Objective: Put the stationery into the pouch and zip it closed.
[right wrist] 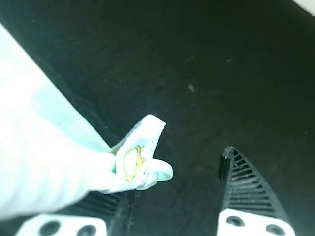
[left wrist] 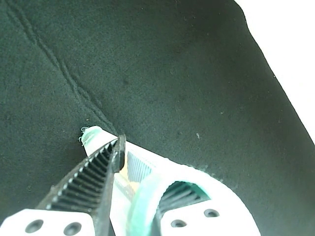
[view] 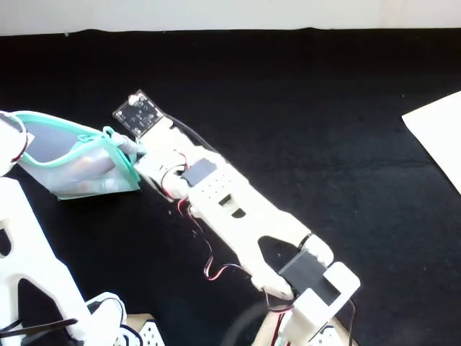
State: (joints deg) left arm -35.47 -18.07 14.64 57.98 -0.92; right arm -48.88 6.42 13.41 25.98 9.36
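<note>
Pouch: soft translucent film, teal-trimmed; likely light, limp, slippery. Left hand clenched on its left end. Right hand released beside the zip pull, the suggested grip point.

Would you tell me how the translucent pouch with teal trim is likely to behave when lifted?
Probably floppy: the translucent pouch with teal trim bends where its rim curls around the left end effector. Likely light, as its thin walls show the stationery inside. It may swing or twist if held by one end.
</note>
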